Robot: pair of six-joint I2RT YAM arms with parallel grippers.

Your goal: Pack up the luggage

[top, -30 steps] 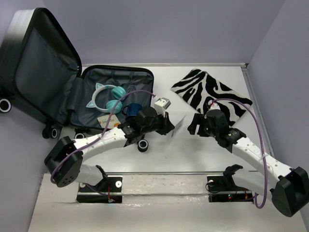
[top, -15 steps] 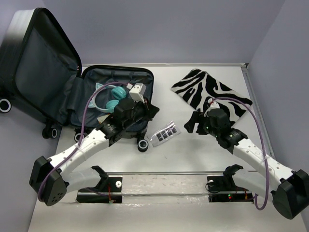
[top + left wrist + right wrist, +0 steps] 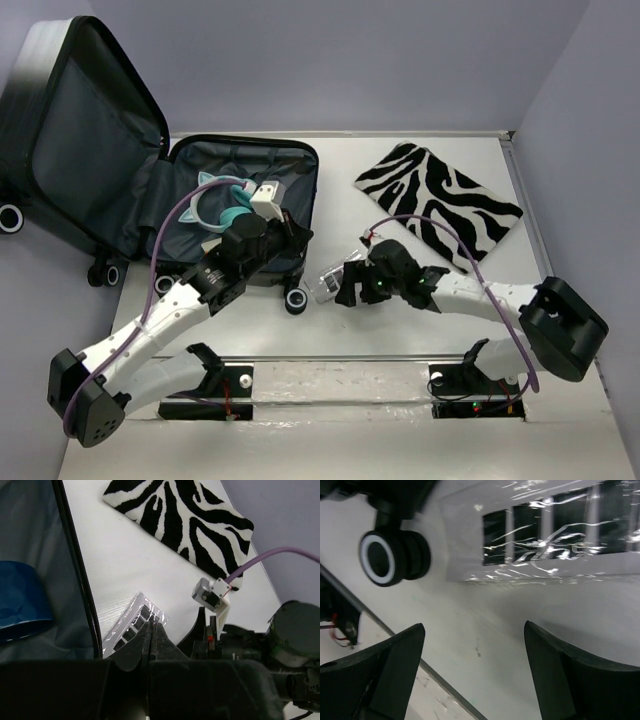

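The luggage (image 3: pixel 120 190) lies open at the left, its lid leaning on the wall and its dark grey lining showing. My left gripper (image 3: pixel 296 238) hangs over the luggage's right rim, shut and empty; its closed tips show in the left wrist view (image 3: pixel 152 625). A clear plastic packet (image 3: pixel 332 283) holding black pieces lies on the table beside the luggage's wheel (image 3: pixel 295 300). My right gripper (image 3: pixel 350 288) is open just right of the packet. In the right wrist view my right gripper (image 3: pixel 472 630) is spread over bare table, with the packet (image 3: pixel 545 535) just ahead.
Teal cat-ear headphones (image 3: pixel 225 200) and a blue cup (image 3: pixel 20 600) lie in the luggage. A zebra-striped cloth (image 3: pixel 435 200) lies at the back right. The luggage's wheel (image 3: pixel 395 557) is close to my right gripper's left finger. The packet also shows in the left wrist view (image 3: pixel 132 630).
My left gripper has drawn back left over the luggage, leaving the packet on the table. My right arm has swung left from the zebra cloth to the packet.
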